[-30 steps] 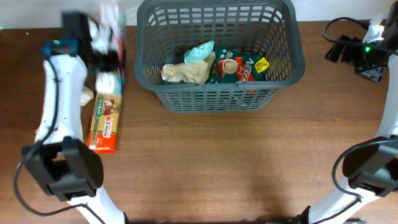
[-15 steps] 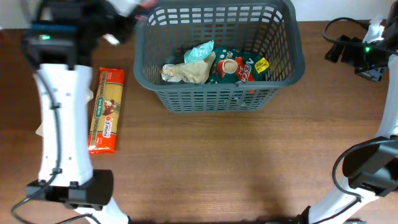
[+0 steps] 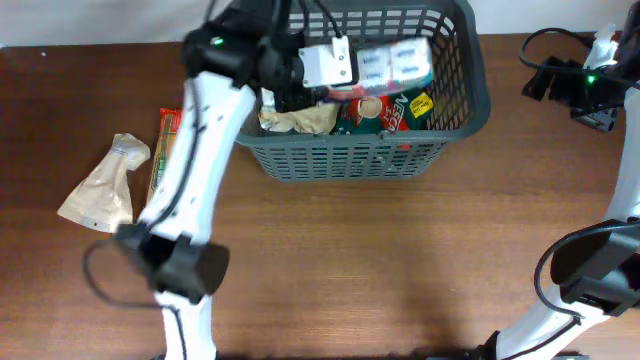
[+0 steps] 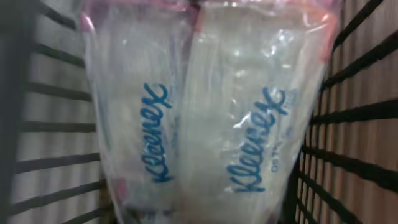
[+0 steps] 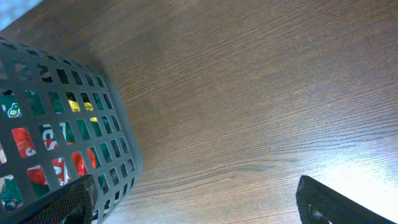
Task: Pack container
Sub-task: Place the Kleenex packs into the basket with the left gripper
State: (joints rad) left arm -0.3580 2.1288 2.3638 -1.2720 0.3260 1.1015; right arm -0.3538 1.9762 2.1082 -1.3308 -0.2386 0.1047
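My left gripper (image 3: pixel 352 68) is over the inside of the container (image 3: pixel 350 160), and a Kleenex multipack hangs from it. My fingers are hidden behind the clear wrap in the left wrist view, so I judge rather than see that they are clamped on the pack. That view shows the container's slotted walls on both sides of the tissues, so the pack is already inside the rim but not yet lying on anything.

My right gripper (image 5: pixel 193 205) is parked well to the right of the container, above bare table (image 3: pixel 400 260). Its jaws are spread wide and hold nothing.

The container stands at the far middle of the table. Inside it, under the tissues, lie a green and red packet (image 3: pixel 402 108) and a crumpled beige pouch (image 3: pixel 300 120). I cannot tell what else may be beneath the pack.

Packing looks past halfway to me. At least two items are in, and a third only needs letting go. Two items are left on the table to the left of the container. A long orange pasta packet (image 3: pixel 165 150) lies nearest it, partly under my left arm. A beige pouch (image 3: pixel 105 185) lies beyond that, further from the container.
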